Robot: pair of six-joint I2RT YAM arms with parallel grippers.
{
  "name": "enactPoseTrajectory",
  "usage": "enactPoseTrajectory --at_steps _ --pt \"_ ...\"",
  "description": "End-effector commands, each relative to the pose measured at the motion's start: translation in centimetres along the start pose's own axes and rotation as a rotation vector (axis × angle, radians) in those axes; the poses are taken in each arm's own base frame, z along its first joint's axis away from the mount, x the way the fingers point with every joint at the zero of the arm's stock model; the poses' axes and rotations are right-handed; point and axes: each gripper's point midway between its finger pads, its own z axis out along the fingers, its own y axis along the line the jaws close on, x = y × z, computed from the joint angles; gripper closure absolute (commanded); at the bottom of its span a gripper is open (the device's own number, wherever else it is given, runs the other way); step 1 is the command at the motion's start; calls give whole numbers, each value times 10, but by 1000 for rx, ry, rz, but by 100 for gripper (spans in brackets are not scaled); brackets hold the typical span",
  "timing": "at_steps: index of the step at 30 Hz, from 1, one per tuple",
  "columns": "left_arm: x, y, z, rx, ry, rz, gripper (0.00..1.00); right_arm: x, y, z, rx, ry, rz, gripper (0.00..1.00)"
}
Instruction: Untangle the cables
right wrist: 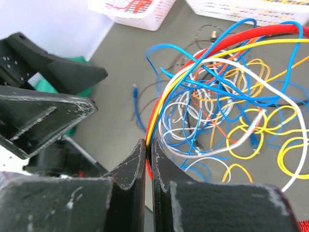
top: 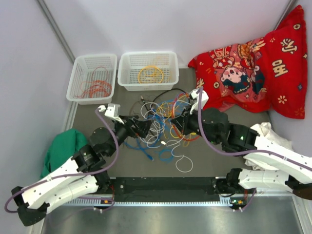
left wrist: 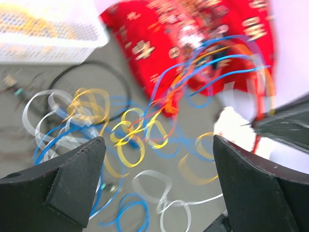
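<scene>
The cables (top: 163, 124) are found bunched in one knot on the table (top: 204, 163), just in front of the basket with the yellow coil (top: 126, 73), and that knot is far from undone. Blue, white, yellow, orange and red loops are crossed over one another, and a black loop is laid at the edge nearest that basket. The right hand (right wrist: 148, 145) is clamped tight on a few strands, red and yellow among them, and they are drawn up in slack loops out of the knot. The left hand (left wrist: 157, 145) is spread wide with nothing between its fingers, and is aimed at the knot from in front of that basket's left corner. As for progress, a yellow coil (top: 150, 74) is already lodged inside the basket, and orange strands (top: 95, 87) are gathered in the neighbouring basket (top: 76, 80) just beside it. So a small share can be judged sorted, while the bulk is left to be teased apart strand by strand.
</scene>
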Motion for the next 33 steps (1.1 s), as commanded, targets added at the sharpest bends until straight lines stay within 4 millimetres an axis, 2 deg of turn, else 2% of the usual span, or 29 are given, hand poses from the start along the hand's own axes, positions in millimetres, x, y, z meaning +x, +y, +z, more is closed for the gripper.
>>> enactPoseTrajectory --at_steps 1,3,5,6,7,10,11,12,15,25,29,30,33 --pt "-51 -47 -10 204 -151 -9 2 -25 23 -11 -107 -62 74 100" --pt "-59 -57 -14 265 -191 -15 2 -25 27 -14 -132 -64 90 100" --pt "-58 -78 -20 385 -189 -6 3 -23 27 -14 -137 -65 112 100" --pt "-54 -85 -22 434 -181 -1 4 -27 27 -17 -143 -79 127 100" --pt "-50 -104 -28 546 -163 7 5 -29 26 -18 -145 -84 154 100" --pt "-26 -117 -22 636 -82 16 8 -36 23 -19 -169 -112 245 100" --pt "-17 -124 -23 683 -46 26 8 -32 24 -17 -190 -97 266 100" --pt "-10 -125 -21 698 -23 22 8 -38 22 -18 -201 -120 290 100" --pt "3 -125 -14 710 -4 -23 8 -37 24 -17 -226 -109 324 100" --pt "20 -120 1 682 31 -26 10 -48 39 -20 -295 -116 355 100" --pt "21 -123 3 700 35 -38 19 -47 42 -19 -304 -106 360 100" --pt "22 -126 3 714 40 -46 25 -47 42 -19 -306 -105 365 100" --pt "26 -130 6 732 57 -63 33 -44 42 -18 -306 -98 368 100"
